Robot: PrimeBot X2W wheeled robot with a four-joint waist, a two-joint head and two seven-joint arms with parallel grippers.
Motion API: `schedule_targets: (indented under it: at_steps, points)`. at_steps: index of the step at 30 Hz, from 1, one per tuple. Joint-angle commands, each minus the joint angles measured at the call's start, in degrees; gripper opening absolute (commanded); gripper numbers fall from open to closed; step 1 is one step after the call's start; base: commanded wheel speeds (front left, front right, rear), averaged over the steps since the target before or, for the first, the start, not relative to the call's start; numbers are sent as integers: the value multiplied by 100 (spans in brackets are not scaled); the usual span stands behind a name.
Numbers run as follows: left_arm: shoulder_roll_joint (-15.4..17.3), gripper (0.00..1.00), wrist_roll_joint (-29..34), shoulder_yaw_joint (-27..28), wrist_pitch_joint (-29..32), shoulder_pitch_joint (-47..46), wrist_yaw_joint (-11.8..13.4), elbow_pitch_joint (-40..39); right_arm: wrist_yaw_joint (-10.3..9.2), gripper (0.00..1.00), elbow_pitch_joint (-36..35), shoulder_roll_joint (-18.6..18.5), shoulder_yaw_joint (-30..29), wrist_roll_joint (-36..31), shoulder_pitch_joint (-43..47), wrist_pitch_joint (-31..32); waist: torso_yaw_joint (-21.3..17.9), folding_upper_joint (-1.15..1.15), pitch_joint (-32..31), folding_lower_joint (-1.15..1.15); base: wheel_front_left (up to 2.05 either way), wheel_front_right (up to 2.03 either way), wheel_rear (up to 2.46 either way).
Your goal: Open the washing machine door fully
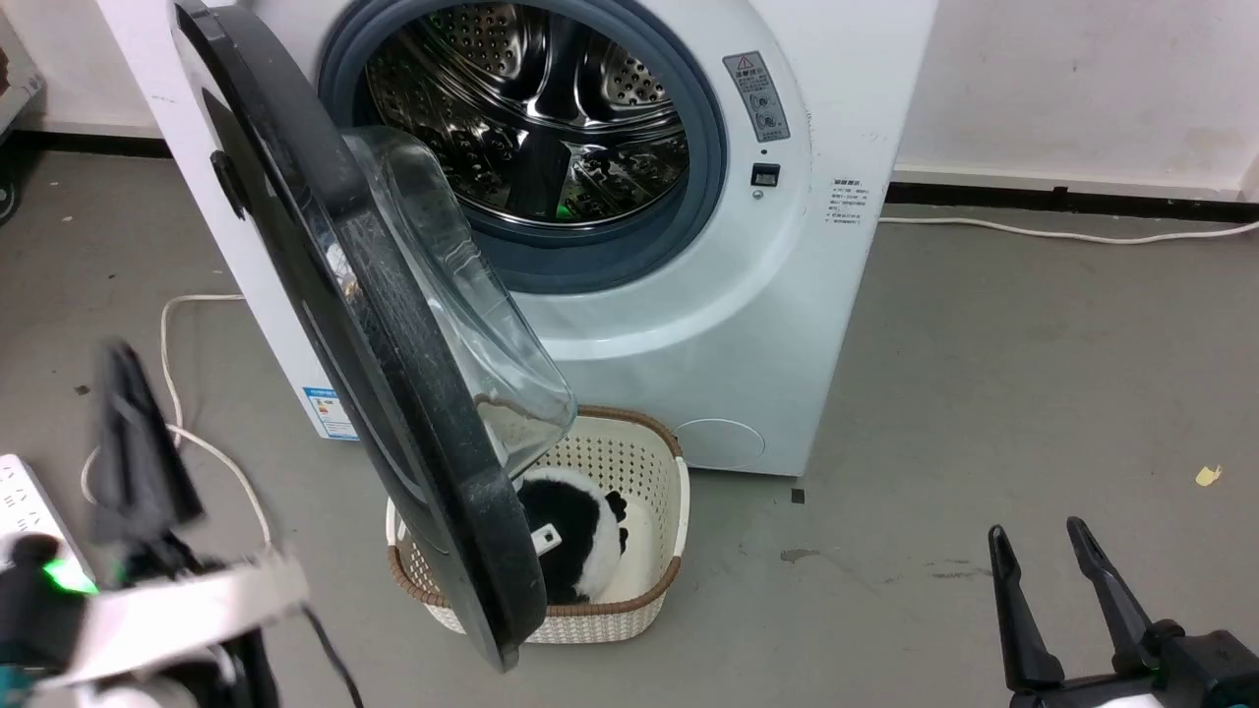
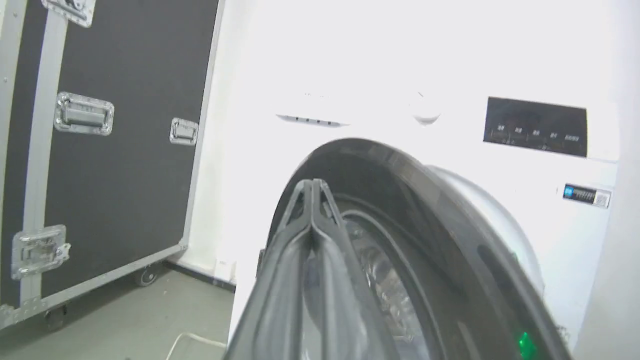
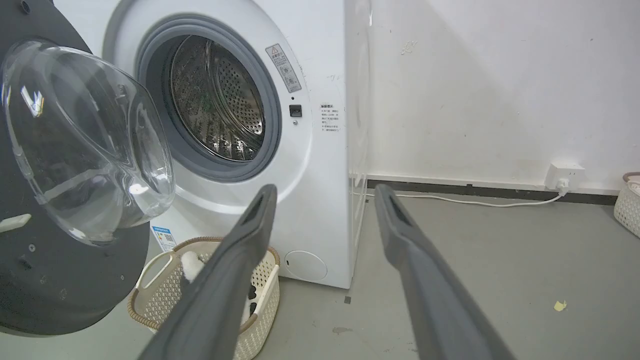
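Black glossy washing machine door stood swung roughly halfway out from the washing machine, hanging over a cream perforated basket with a panda plush inside. Left end effector had its fingers pressed together on nothing, off the door's outer side. Right end effector sat spread wide and empty. I'd nudge the free rim leftward along the hinge arc, slowly, staying off the glass.

A cream basket holds a black-and-white plush toy.
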Motion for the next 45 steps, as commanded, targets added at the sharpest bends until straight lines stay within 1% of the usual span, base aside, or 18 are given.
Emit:
schedule_targets:
  at_steps: [1,4,6,8,13,15,16,18,21,25,31,32,34,39,45]
  points:
    - [7,0,1,54,-25,-245,3,-365,5,100,-27,27,-3,-15,-52,-25,-6,0,3,0,0,0,0]
    - [16,0,137,-18,-25,-472,-76,-920,5,100,-18,27,2,-8,-59,-25,-15,0,-6,0,0,0,0]
    - [66,0,249,-203,72,-534,-153,-1096,5,100,-9,27,44,-6,-57,-25,-31,0,-20,0,0,0,0]
    - [136,0,423,-462,352,-575,-231,-1292,5,100,-3,27,79,-7,-54,-25,-48,0,-29,0,0,0,0]
    - [111,0,699,-1331,1127,-470,-379,-1654,5,100,57,27,81,55,-42,-25,-72,0,-20,0,0,0,0]
    - [83,0,664,-1750,1414,-353,-433,-1629,5,100,84,27,98,76,-35,-25,-70,0,-11,0,0,0,0]
    - [68,0,646,-2345,1986,-66,-567,-1264,5,100,111,27,126,99,-38,-25,-69,0,-2,0,0,0,0]
    - [64,0,611,-2625,2286,118,-633,-967,5,100,124,27,144,118,-50,-25,-77,0,3,0,0,0,0]
    - [57,0,556,-2886,2535,358,-656,-553,5,100,133,27,157,143,-68,-25,-85,0,5,0,0,0,0]
    - [47,0,490,-2909,2470,505,-521,-38,5,100,151,27,153,151,-79,-25,-87,0,20,0,0,0,0]
    - [47,0,460,-2684,2151,460,-263,732,5,100,186,27,151,163,-74,-25,-64,0,70,0,0,0,0]
    - [53,0,366,-2446,1914,396,-114,1098,5,100,193,27,151,147,-53,-25,25,0,100,0,0,0,0]
    - [73,0,320,-2352,1824,376,-77,1209,5,100,206,27,148,143,-37,-25,106,0,107,0,0,0,0]
    - [139,0,219,-2238,1676,444,-63,1323,5,100,263,27,166,160,20,-25,450,0,75,0,0,0,0]
    - [246,0,141,-2138,1602,533,-54,1306,5,100,300,27,221,199,54,-25,1057,0,31,0,0,0,0]
